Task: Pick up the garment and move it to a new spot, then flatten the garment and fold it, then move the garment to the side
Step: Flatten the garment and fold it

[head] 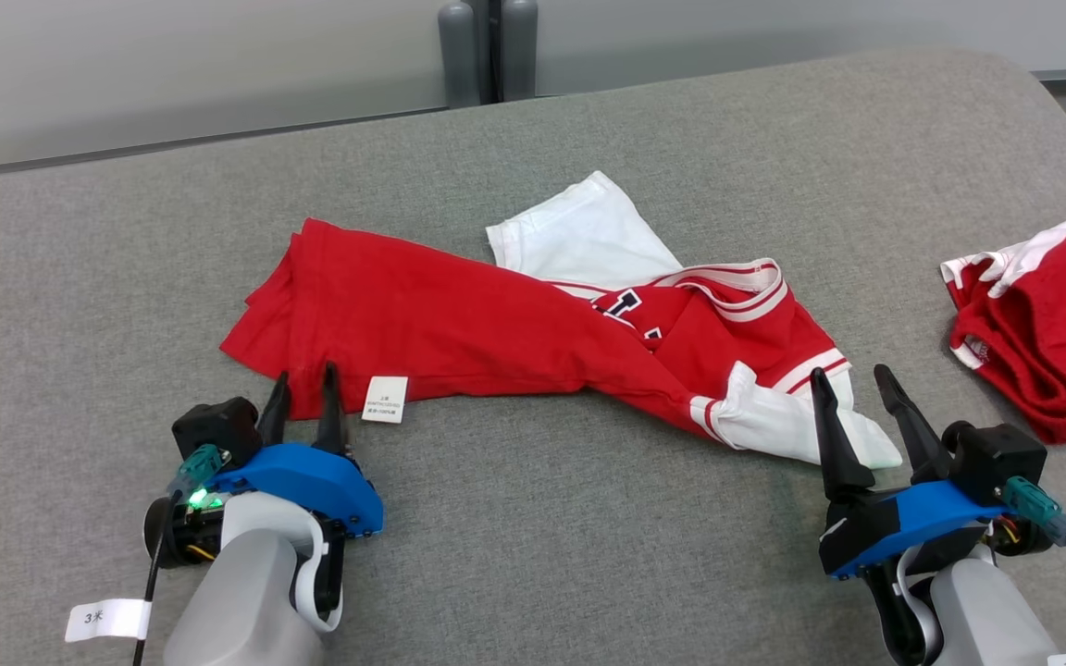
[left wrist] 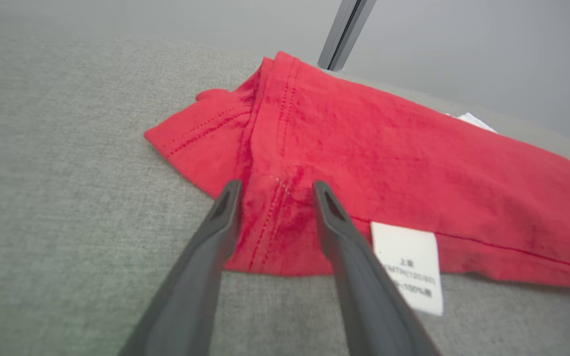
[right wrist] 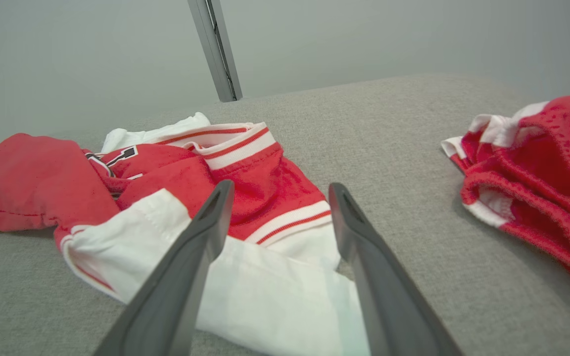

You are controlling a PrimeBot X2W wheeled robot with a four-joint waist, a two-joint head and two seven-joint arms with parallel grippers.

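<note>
garment (head: 422,314) lies crumpled; you likely still face flattening and folding. left tool (head: 306,372) straddles its hem (left wrist: 265,222), right tool (head: 849,370) the sleeve (head: 774,421); both parted, holding nothing.

We see a bunched red-and-white cloth (head: 1047,324) lying on the right of the grey fabric surface (head: 533,555), two dark grey posts (head: 459,55) beyond.

A cable tag (head: 107,618) reads "3米"; the care label (left wrist: 408,267) on the garment (left wrist: 413,163) shows "100%", rest blurred.
</note>
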